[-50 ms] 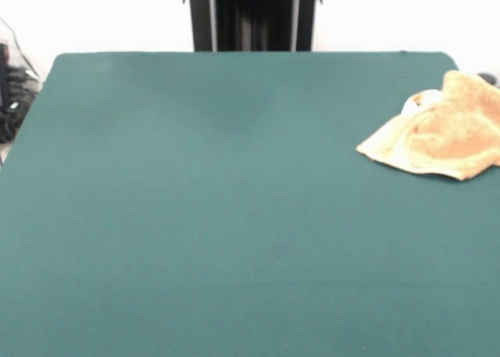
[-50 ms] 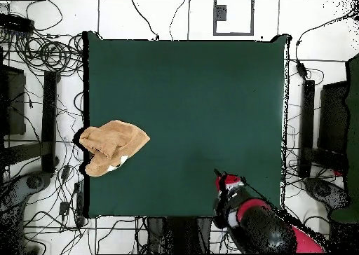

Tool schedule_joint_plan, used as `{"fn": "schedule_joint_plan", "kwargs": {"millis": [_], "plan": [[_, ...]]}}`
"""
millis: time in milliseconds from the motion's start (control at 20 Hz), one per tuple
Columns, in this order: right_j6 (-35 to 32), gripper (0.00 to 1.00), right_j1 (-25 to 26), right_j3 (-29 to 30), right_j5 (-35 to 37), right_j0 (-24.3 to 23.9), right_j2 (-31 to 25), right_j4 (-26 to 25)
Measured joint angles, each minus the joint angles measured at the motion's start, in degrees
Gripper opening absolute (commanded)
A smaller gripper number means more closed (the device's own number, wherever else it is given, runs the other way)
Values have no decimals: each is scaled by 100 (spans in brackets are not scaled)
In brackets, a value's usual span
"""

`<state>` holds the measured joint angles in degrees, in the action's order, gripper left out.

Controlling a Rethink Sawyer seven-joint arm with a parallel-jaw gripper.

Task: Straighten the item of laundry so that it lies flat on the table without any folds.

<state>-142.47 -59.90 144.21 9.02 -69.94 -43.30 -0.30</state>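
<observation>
You can't tell the gripper's state from here, so open it if it isn't open already, then reach well across the table point(image 2: 189, 112) to the crumpled towel point(image 2: 112, 147) overhanging its edge and lift one corner.
</observation>
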Motion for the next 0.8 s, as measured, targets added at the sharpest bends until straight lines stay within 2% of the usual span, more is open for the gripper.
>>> {"fn": "schedule_joint_plan", "kwargs": {"millis": [300,600,650,800], "plan": [[-310,100,-100,824,-669,-1376,-1794,117],[-882,100,-169,1353,-1241,-2485,-2963,120],[-996,100,-255,1486,-1307,-2987,-3330,104],[-966,100,-543,1535,-1210,-3887,-3834,30]]}}
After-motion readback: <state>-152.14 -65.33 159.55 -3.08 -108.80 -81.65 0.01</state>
